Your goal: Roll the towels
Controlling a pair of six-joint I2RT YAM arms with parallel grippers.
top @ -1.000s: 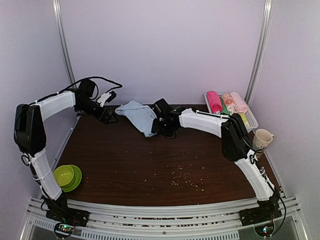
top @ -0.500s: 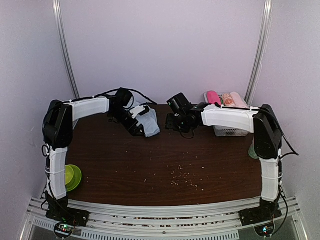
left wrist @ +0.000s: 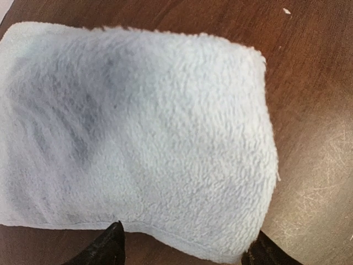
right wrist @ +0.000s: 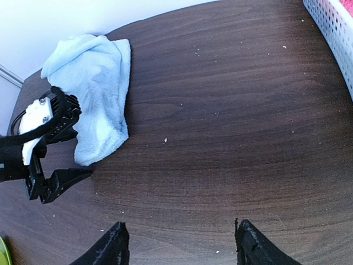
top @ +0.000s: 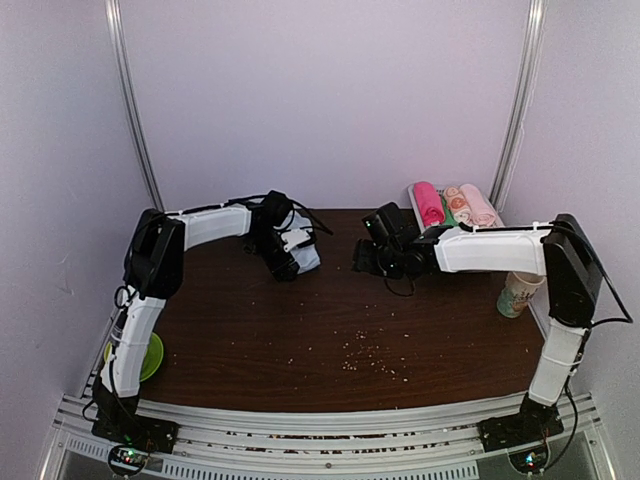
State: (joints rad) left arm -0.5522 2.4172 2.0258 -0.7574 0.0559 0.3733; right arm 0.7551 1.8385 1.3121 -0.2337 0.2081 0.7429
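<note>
The light blue towel [left wrist: 138,138] still lies as a flat, loosely folded strip at the far left-centre of the bench [top: 300,340]. My left claw [left wrist: 187,251] has moved in over it. Its fingers stand apart astride the near edge, not clamping yet as far as I can tell. My right claw [right wrist: 179,243] has backed off to the right, jaws apart and empty. I judge the roll is not yet begun.

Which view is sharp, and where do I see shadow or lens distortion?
Left wrist: the light blue towel nearly fills the frame, pile sharp, grey shadows across its left part. Right wrist: the wide lens bends the far edge of the table into a curve. Top external: soft, evenly lit.
</note>
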